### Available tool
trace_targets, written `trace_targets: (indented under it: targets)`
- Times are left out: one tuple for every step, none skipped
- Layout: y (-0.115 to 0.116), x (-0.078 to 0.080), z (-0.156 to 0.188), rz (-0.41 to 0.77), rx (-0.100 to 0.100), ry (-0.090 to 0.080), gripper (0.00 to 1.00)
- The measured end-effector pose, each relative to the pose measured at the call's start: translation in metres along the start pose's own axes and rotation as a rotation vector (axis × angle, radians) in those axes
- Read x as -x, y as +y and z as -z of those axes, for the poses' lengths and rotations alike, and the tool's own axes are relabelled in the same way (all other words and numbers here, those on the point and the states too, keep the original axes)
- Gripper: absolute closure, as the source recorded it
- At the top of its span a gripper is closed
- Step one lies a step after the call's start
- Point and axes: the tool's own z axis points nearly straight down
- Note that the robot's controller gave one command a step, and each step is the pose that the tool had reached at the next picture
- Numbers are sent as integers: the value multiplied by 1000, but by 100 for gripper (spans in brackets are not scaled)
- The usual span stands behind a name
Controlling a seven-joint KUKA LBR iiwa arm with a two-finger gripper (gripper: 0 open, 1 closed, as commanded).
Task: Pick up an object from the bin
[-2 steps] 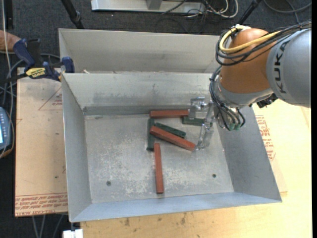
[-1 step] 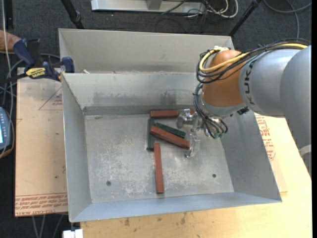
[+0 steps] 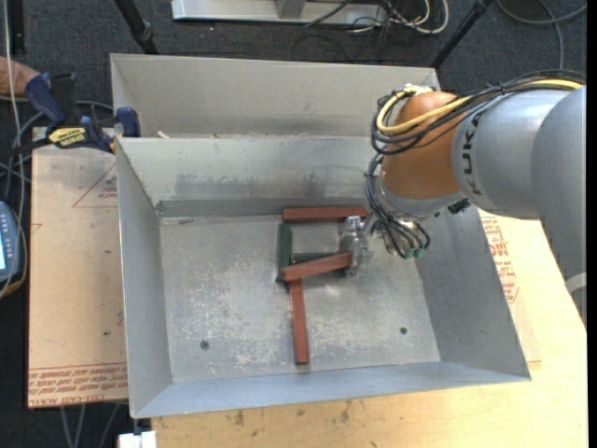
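Five flat sticks lie in the middle of the bin. A reddish-brown stick (image 3: 324, 214) runs along the back, a dark green one (image 3: 284, 248) stands at its left end, a second reddish-brown stick (image 3: 317, 268) lies slanted across the middle, and a third (image 3: 299, 325) points toward the front; another dark green one lies behind the slanted stick. My gripper (image 3: 355, 243) hangs from under the orange cover, its metal fingers down at the right end of the slanted stick. Whether that stick sits between the fingers I cannot make out.
The arm comes in from the right, over the bin's right wall. Bare scuffed floor lies left of the sticks and along the front of the bin.
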Motion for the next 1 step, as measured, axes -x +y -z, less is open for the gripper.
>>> trace_targets:
  targets:
    - [13,4,67,50,-1,-8,100]
